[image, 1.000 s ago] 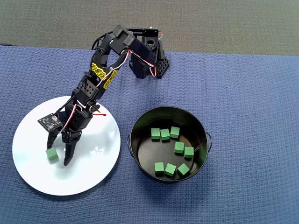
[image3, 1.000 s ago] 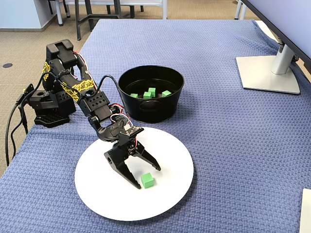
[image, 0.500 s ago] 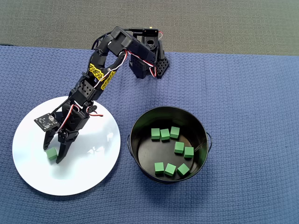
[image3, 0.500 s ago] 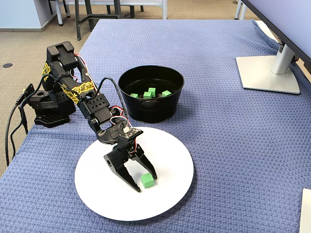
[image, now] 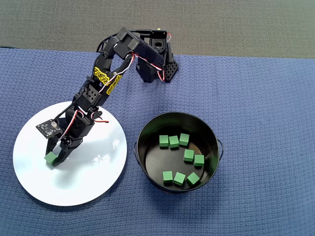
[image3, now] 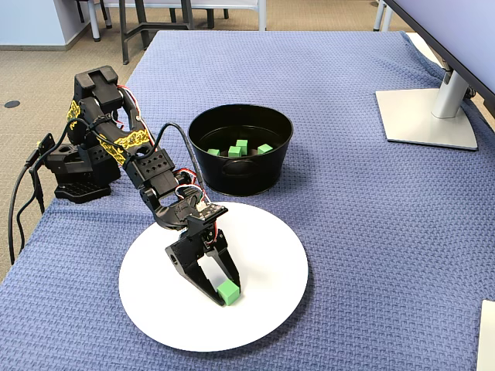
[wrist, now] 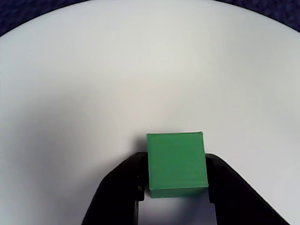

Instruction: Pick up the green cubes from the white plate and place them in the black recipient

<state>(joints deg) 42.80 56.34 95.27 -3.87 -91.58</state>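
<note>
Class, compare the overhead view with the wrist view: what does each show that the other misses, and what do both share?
Only the overhead view shows the black bucket with eight cubes inside, and the arm. Only the wrist view shows both fingers pressed against the sides of the cube. Both show the gripper closed on that one cube, low over the white plate.

A green cube (wrist: 176,164) sits clamped between the two black fingers (wrist: 119,192) of the gripper (wrist: 174,187), touching both. Beneath it spreads the white plate (wrist: 117,70), with dark blue cloth (wrist: 18,11) at the upper corners.
</note>
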